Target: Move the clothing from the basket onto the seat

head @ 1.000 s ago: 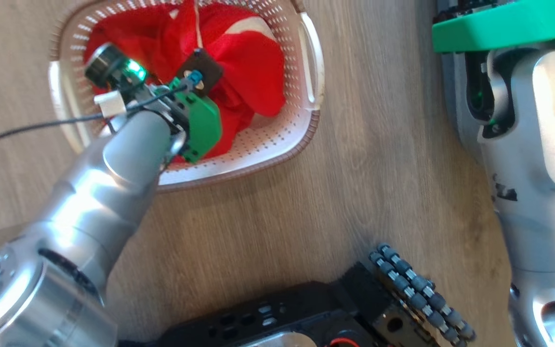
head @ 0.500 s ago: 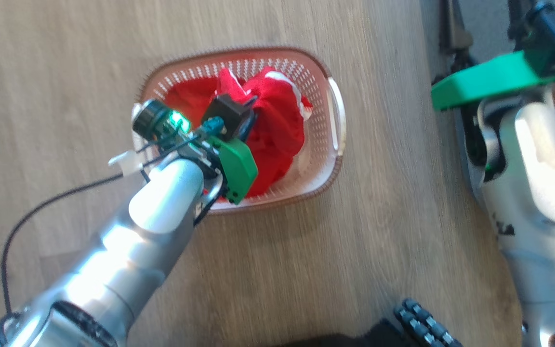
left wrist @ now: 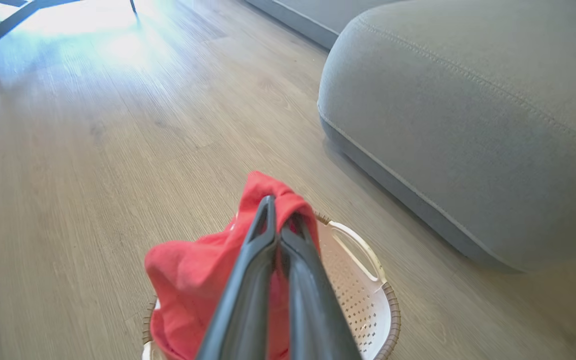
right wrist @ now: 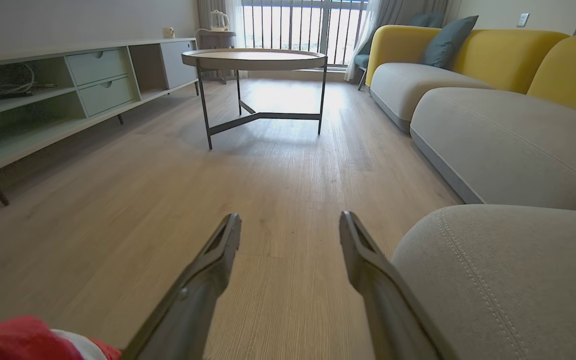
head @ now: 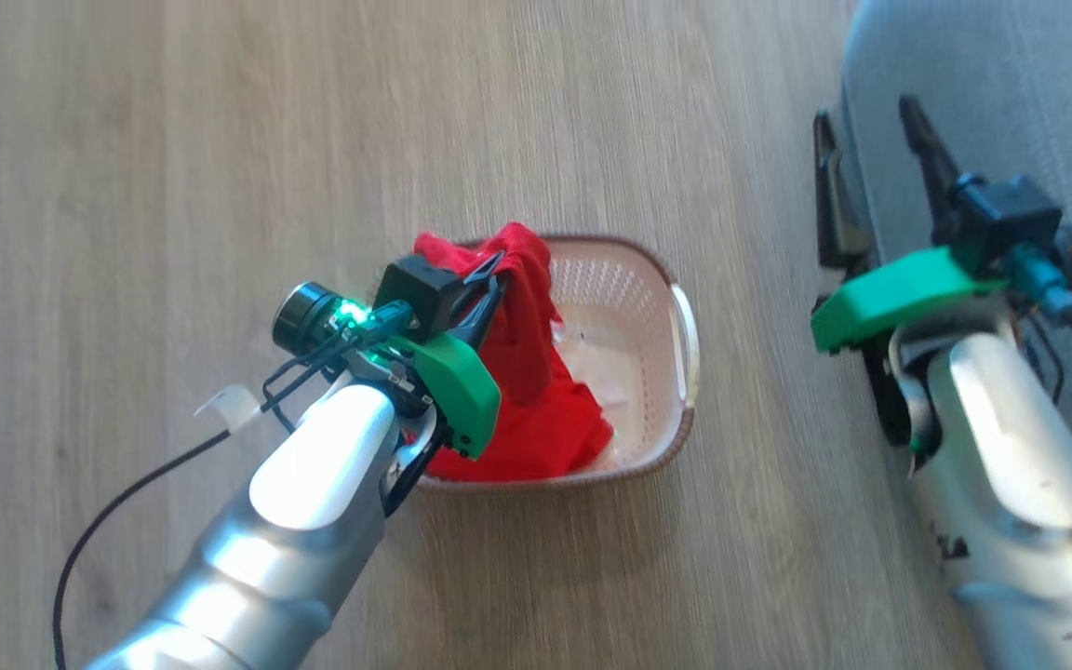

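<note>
Two pincers: in the head view we see the left pincer (head: 499, 270) just off centre toward 9 o'clock and the right pincer (head: 866, 130) at about 2 o'clock.
Left pincer: its fingers are pressed together, pinching a fold of the clothing (head: 536, 409); in the left wrist view the red fabric bunches over the fingertips.
Right pincer: its fingers are spread wide with nothing between them, one over the wooden floor (head: 220, 140) and one over the edge of the seat (head: 992, 93).
Clothing: the pinched piece is held up above the rim of the basket (head: 685, 372), and the red fabric below it heaps in the basket's 9 o'clock half. A corner of red and white cloth shows at 7 o'clock in the right wrist view.
Basket: it stands on the floor just below the centre of the head view. Its 3 o'clock half shows the bare perforated wall and a pale patch on the bottom that we cannot make out.
Seat: the grey cushion fills the 1 to 3 o'clock corner of the head view, near the basket but apart from it.
Room: in the right wrist view we see a round table (right wrist: 254, 57) at 12 o'clock, a yellow sofa (right wrist: 468, 45) at 2 o'clock and a low cabinet (right wrist: 43, 100) at 10 o'clock.
</note>
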### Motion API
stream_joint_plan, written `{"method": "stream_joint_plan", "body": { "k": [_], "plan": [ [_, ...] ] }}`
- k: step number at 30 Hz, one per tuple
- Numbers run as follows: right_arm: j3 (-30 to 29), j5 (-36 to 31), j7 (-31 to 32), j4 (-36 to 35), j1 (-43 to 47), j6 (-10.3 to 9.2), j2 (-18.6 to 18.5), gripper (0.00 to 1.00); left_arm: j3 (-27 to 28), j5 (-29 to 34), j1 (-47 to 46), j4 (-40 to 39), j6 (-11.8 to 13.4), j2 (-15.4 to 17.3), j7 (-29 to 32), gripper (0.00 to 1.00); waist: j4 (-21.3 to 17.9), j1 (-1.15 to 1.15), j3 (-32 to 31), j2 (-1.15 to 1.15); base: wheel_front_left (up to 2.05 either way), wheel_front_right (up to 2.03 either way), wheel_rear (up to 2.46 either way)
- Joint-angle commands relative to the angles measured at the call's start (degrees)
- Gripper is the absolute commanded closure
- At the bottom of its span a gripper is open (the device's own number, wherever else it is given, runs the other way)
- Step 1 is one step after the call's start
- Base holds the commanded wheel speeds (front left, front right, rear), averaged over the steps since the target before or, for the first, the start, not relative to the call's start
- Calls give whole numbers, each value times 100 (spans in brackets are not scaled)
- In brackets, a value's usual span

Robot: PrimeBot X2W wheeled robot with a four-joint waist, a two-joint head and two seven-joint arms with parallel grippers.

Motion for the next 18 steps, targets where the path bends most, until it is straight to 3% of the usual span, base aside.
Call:
{"method": "stream_joint_plan", "body": {
  "k": [1,18],
  "plan": [
    [60,34,-27,-145,41,40,66,0,215,45,-111,-218,-10,19,-45,100,125,1,-336,-1,0,0,0],
    [132,60,-27,67,754,40,142,0,1068,157,25,-1300,-77,8,-46,100,173,1,-1341,-1,0,0,0]
  ]
}}
